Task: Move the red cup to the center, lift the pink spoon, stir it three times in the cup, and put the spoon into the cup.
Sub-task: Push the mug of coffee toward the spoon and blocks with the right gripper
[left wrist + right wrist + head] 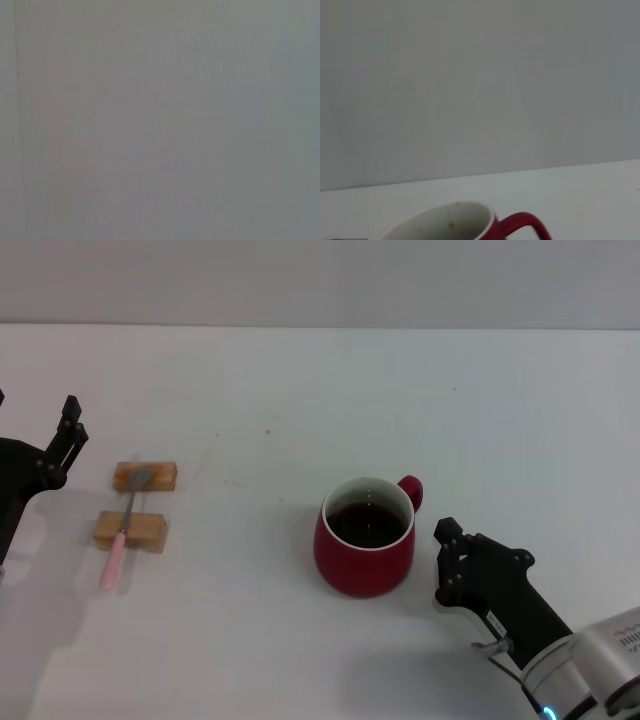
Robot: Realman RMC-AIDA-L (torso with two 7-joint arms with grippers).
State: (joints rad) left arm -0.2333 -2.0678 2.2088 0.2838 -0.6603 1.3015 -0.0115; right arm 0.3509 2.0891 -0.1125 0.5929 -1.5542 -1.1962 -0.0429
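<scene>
cup (364, 545) mid-table, upright | spoon (124, 529) across two blocks (131, 531) | right gripper (447, 560) beside cup, grip unclear | left gripper (70, 435) near spoon, spread

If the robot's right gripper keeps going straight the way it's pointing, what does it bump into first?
Probably the red cup. The right gripper sits just beside it, pointing toward its side below the handle. The right wrist view also shows the cup straight ahead, though depth is hard to judge.

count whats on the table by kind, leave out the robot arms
cup: 1
spoon: 1
wooden blocks: 2
total: 4
</scene>
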